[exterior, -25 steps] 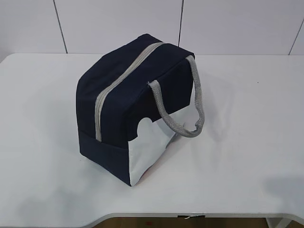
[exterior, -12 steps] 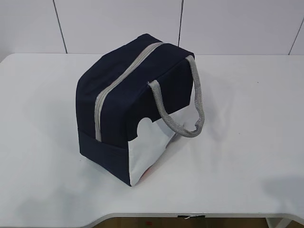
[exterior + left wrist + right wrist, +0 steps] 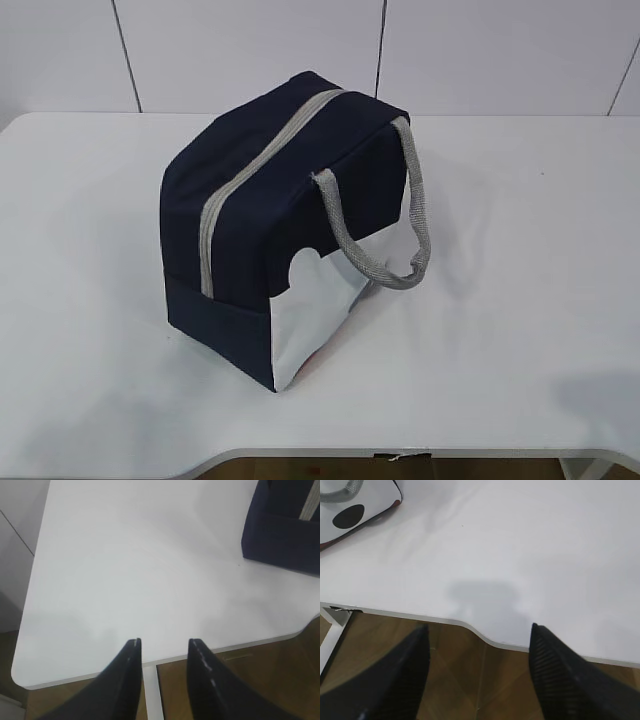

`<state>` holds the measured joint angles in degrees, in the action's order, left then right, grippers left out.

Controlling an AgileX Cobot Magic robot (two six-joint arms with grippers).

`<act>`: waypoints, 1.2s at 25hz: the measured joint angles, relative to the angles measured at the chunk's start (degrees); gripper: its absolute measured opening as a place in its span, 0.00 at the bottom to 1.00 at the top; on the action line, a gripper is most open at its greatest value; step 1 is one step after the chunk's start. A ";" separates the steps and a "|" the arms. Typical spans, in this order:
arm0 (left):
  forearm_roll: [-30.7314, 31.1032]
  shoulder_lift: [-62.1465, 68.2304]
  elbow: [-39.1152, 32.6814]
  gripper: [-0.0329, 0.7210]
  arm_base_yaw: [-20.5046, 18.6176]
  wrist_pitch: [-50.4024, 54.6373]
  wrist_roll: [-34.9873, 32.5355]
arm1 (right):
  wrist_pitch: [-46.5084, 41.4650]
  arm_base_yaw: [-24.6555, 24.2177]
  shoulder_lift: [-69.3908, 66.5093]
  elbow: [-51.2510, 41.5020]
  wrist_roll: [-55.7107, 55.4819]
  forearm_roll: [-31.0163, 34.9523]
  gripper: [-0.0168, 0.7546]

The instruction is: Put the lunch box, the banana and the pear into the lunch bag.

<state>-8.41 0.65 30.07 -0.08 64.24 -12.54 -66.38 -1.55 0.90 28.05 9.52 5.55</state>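
Neither arm shows in the exterior view; only the wrist views show the robot's own parts. The left claw [image 3: 163, 647] points forward and downward over the near edge of the bench [image 3: 125, 570], its two dark fingers [image 3: 127, 680] standing apart with a moderate gap between the tips and nothing held between them. The right claw [image 3: 479, 632] is posed the same way above the front edge of the bench, its two dark ribbed fingers [image 3: 555, 675] spread much wider, with nothing between them. Both claws hang in the air, touching nothing. The wrists and the arms behind them lie outside every view.
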 joint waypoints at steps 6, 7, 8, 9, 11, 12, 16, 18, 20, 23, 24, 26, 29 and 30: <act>0.00 0.00 0.00 0.36 -0.93 0.00 0.00 | 0.00 0.00 0.00 0.00 0.00 0.00 0.67; 0.00 0.00 0.00 0.36 -0.93 0.00 0.00 | 0.00 0.00 0.00 0.00 0.00 0.00 0.67; 0.00 0.00 0.00 0.36 -0.93 0.00 0.00 | 0.00 0.00 0.00 0.00 0.00 0.00 0.67; -0.04 0.00 0.00 0.36 -0.93 0.00 0.00 | 0.00 0.00 0.00 0.00 0.00 0.00 0.67; -0.04 0.00 0.00 0.36 -0.93 0.00 0.00 | -0.10 0.00 0.00 0.00 0.00 0.00 0.67; -0.04 0.00 0.00 0.36 -0.93 0.00 0.00 | -0.10 0.00 0.00 0.00 0.00 0.00 0.67; -0.04 0.00 0.00 0.36 -0.93 0.00 0.00 | -0.10 0.00 0.00 0.00 0.00 0.00 0.67; -0.04 0.00 0.00 0.36 -0.93 0.00 0.00 | -0.10 0.00 0.00 0.00 0.00 0.00 0.67; -0.04 0.00 0.00 0.36 -0.93 0.00 0.00 | -0.10 0.00 0.00 0.00 0.00 0.00 0.67; -0.04 0.00 0.00 0.36 -0.93 0.00 0.00 | -0.10 0.00 0.00 0.00 0.00 0.00 0.67; -0.04 0.00 0.00 0.36 -0.93 0.00 0.00 | -0.10 0.00 0.00 0.00 0.00 0.00 0.67; -0.04 0.00 0.00 0.36 -0.93 0.00 0.00 | 0.00 0.00 0.00 0.00 0.00 0.00 0.67; -0.04 0.00 0.00 0.36 -0.93 0.00 0.00 | 0.00 0.00 0.00 0.00 0.00 0.00 0.67; -0.04 0.00 0.00 0.36 -0.93 0.00 0.00 | 0.00 0.00 0.00 0.00 0.00 0.00 0.67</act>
<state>-8.45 0.65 30.07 -1.01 64.24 -12.54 -66.38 -1.55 0.90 28.05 9.52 5.55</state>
